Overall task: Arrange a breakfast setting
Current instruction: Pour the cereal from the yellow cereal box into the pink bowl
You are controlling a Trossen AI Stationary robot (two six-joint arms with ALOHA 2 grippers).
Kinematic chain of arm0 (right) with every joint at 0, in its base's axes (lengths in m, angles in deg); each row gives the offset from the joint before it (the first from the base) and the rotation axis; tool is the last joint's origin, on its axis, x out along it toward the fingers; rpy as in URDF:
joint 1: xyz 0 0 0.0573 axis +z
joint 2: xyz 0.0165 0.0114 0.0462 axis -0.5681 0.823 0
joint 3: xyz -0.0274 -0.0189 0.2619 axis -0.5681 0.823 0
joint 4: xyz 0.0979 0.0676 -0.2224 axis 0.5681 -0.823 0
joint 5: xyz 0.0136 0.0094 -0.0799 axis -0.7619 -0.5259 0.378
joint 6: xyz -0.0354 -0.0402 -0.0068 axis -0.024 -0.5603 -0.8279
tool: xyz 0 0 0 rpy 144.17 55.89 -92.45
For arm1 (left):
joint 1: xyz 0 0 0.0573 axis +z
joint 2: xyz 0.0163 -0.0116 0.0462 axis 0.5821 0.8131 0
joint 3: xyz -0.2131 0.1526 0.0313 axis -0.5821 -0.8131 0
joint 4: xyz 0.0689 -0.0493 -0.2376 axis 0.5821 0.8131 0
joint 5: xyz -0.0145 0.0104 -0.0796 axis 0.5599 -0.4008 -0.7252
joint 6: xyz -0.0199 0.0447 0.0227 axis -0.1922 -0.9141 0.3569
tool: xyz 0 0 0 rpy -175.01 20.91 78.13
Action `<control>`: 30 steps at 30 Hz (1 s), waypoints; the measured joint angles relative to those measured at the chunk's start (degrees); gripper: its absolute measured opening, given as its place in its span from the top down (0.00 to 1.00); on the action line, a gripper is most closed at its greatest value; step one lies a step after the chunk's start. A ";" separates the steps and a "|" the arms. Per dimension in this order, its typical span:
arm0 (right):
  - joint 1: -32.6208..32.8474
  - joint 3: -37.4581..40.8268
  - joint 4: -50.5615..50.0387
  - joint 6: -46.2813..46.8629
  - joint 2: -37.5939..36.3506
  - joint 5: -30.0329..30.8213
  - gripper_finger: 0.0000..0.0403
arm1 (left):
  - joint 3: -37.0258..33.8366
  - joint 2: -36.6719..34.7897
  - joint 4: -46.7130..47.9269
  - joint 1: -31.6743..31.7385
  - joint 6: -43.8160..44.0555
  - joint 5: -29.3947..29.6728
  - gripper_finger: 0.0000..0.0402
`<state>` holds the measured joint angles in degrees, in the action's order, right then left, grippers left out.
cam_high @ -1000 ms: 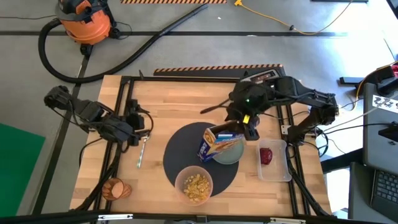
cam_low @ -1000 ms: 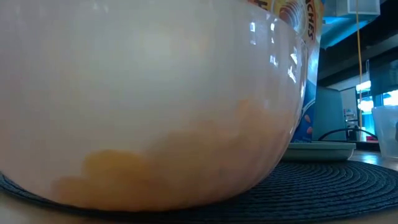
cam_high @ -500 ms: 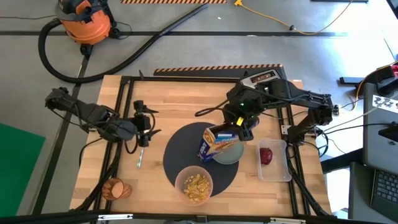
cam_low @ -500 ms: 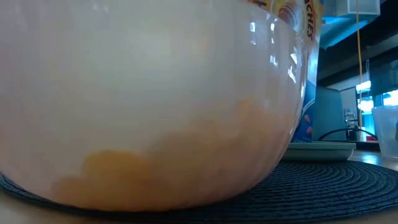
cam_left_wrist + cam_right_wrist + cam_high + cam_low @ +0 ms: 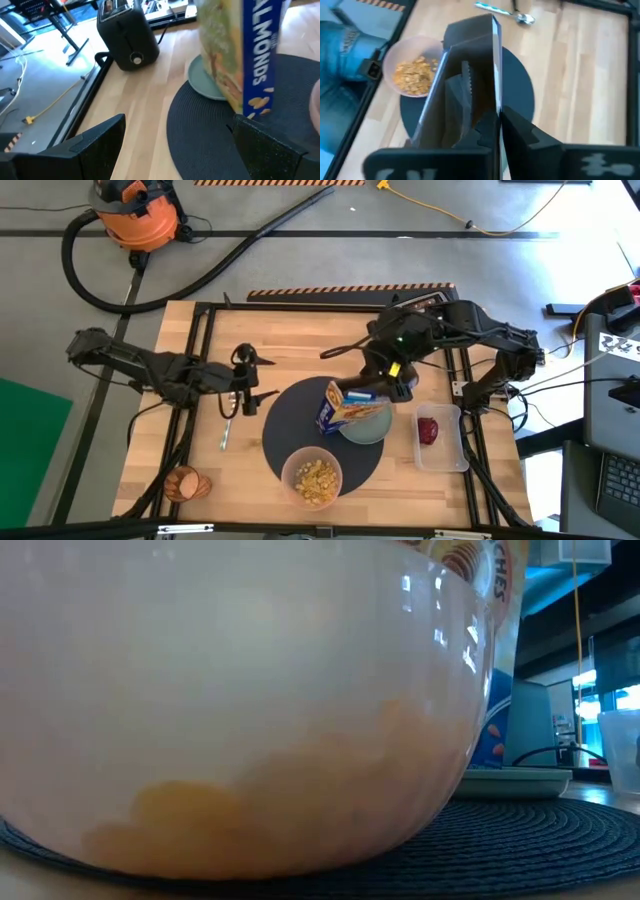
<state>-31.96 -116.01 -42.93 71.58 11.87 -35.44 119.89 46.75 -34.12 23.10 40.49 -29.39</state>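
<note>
A round dark-grey mat (image 5: 290, 420) lies mid-table. On it stand the pink bowl (image 5: 312, 477) with cereal and the pale green plate (image 5: 374, 428). My right gripper (image 5: 388, 387) is shut on the open top of a blue-and-yellow cereal box (image 5: 338, 408), which leans over the plate. My left gripper (image 5: 246, 380) is open and empty, just left of the mat. The metal spoon (image 5: 227, 423) lies on the wood below it. The orange cup (image 5: 200, 484) sits at the front left with a brown round thing beside it. The red apple (image 5: 428, 430) lies in a clear tub. My right gripper holds the cereal box by one wall of its open top (image 5: 495, 70), one finger (image 5: 465, 92) inside the box and the other (image 5: 520, 132) outside. It comes from above and the table's right. The box is tilted, with its lower end (image 5: 495, 745) down at the plate.
The black toaster (image 5: 420, 304) stands at the far edge behind the right arm and also shows in the left wrist view (image 5: 125, 40). The clear tub (image 5: 442, 442) sits right of the plate. The black frame rails run between the spoon and the table's left edge.
My left gripper has moved toward the table's right edge, from beside the left frame rail to the mat's left rim, staying open. My right gripper has shifted slightly with the cereal box, which stays tilted over the plate.
</note>
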 joint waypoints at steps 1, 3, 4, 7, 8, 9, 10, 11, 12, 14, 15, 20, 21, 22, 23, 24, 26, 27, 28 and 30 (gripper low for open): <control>0.00 0.00 0.35 -0.82 -0.12 -0.76 0.94 | -0.10 0.00 0.05 0.49 0.02 -0.05 0.13; 0.00 0.00 1.84 -2.04 -0.78 -1.98 0.90 | -0.35 0.00 -0.02 1.31 0.34 -0.09 0.13; 0.00 0.00 2.57 -2.32 -1.20 -2.25 0.87 | -0.42 0.00 0.06 1.53 0.69 -0.36 0.13; 0.00 0.00 5.54 -3.50 -2.54 -1.57 0.76 | -0.42 0.17 -0.01 1.88 1.88 -1.47 0.13; 0.00 0.00 5.88 -3.60 -2.79 -0.73 0.73 | -0.42 0.26 -0.03 1.89 1.95 -1.95 0.13; 0.00 0.00 6.12 -3.56 -3.01 -0.45 0.69 | -0.42 0.41 -0.10 1.89 2.00 -2.00 0.13; 0.00 0.00 6.03 -3.54 -3.18 -0.30 0.65 | -0.42 0.50 -0.06 1.89 2.19 -2.12 0.13; 0.00 0.00 5.76 -3.30 -3.19 -0.17 0.61 | -0.46 0.50 -0.04 1.89 2.38 -2.14 0.13; 0.00 0.00 5.34 -2.85 -3.19 -0.15 0.57 | -0.46 0.50 -0.19 1.89 2.43 -2.12 0.13; 0.00 0.40 4.61 -1.90 -3.00 1.18 0.51 | -0.46 0.80 -0.58 1.89 2.43 -2.09 0.13; 0.00 0.99 4.55 -1.49 -2.92 2.75 0.49 | -0.46 0.91 -0.82 1.89 2.43 -2.08 0.13; -0.07 5.48 4.53 -0.43 -2.64 5.12 0.45 | -0.42 0.89 -1.61 1.89 3.13 -1.92 0.13; -0.07 6.26 4.56 -0.43 -2.64 4.90 0.45 | -0.43 0.90 -1.54 1.89 3.36 -1.90 0.13; -0.07 6.95 4.51 -0.43 -2.64 4.79 0.46 | -0.42 0.90 -1.57 1.89 3.47 -1.90 0.13; -0.07 7.58 4.35 -0.41 -2.64 4.80 0.47 | -0.42 0.90 -1.58 1.89 3.51 -1.90 0.13; -0.07 8.28 4.33 -0.41 -2.64 4.78 0.48 | -0.44 0.90 -1.58 1.89 3.52 -1.90 0.13; -0.07 9.80 4.64 -0.41 -2.64 4.93 0.51 | -0.42 0.90 -1.58 1.91 3.46 -1.88 0.13; -0.07 10.47 4.68 -0.39 -2.66 5.53 0.54 | -0.42 0.90 -1.64 2.07 3.48 -1.90 0.13; -0.07 11.07 4.62 -0.41 -2.66 6.35 0.57 | -0.42 0.90 -1.70 2.28 3.48 -1.88 0.13; -0.07 11.92 4.39 -0.41 -2.66 6.83 0.67 | -0.42 0.90 -1.67 2.67 3.51 -1.82 0.13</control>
<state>-32.02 -104.09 -38.54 71.18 9.21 -28.61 119.47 47.64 -35.79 25.77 44.00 -31.22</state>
